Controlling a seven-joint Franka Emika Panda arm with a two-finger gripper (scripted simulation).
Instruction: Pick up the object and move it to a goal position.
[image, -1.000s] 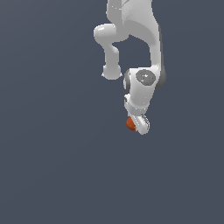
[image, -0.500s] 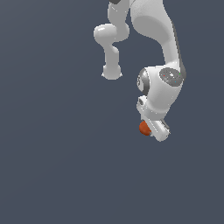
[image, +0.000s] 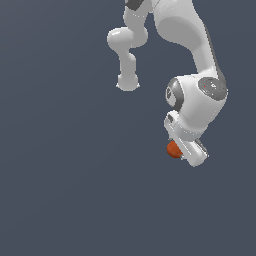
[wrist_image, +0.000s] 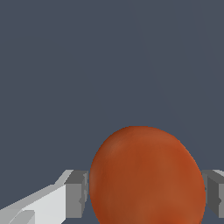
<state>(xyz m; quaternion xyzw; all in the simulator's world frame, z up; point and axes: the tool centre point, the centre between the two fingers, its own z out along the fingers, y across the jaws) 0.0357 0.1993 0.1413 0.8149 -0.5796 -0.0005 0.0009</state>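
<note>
Claw (wrist_image: 146, 192) grips the orange-red ball (wrist_image: 146, 177) squarely between its two fingers (wrist_image: 76, 194).

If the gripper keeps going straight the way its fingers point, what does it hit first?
Nothing shows ahead: past the orange-red ball held in the gripper, the wrist view is only plain grey. The way looks free, though depth is unclear.
</note>
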